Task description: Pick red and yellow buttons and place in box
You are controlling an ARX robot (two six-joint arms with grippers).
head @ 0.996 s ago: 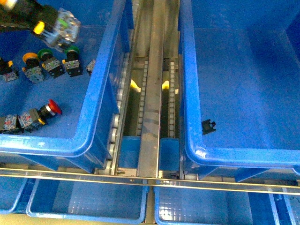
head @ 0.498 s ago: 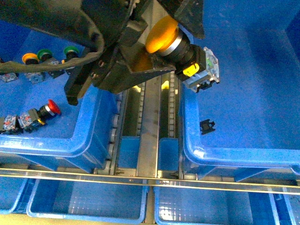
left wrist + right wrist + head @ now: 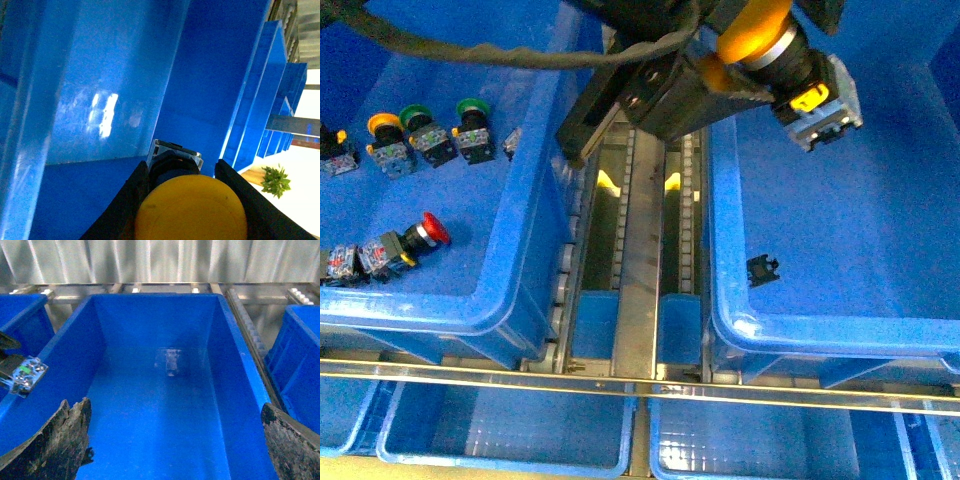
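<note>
- The front view shows the left bin (image 3: 525, 250), where a red button (image 3: 428, 233) and a second yellow button (image 3: 383, 126) lie on the floor.
- The left wrist view shows the left pincer (image 3: 182, 171) clenched on the yellow button (image 3: 191, 216), one finger at each side of its cap.
- This button hangs above the box (image 3: 840, 335), near its left wall.
- Only the right wrist view shows the right pincer (image 3: 175, 450): released, its fingers wide apart over the box.

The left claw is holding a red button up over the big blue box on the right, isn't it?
Almost. The button is yellow, not red. The front view shows its yellow cap, and so does the left wrist view. The rest is right: the left claw is shut on it, up over the big blue box on the right.
</note>
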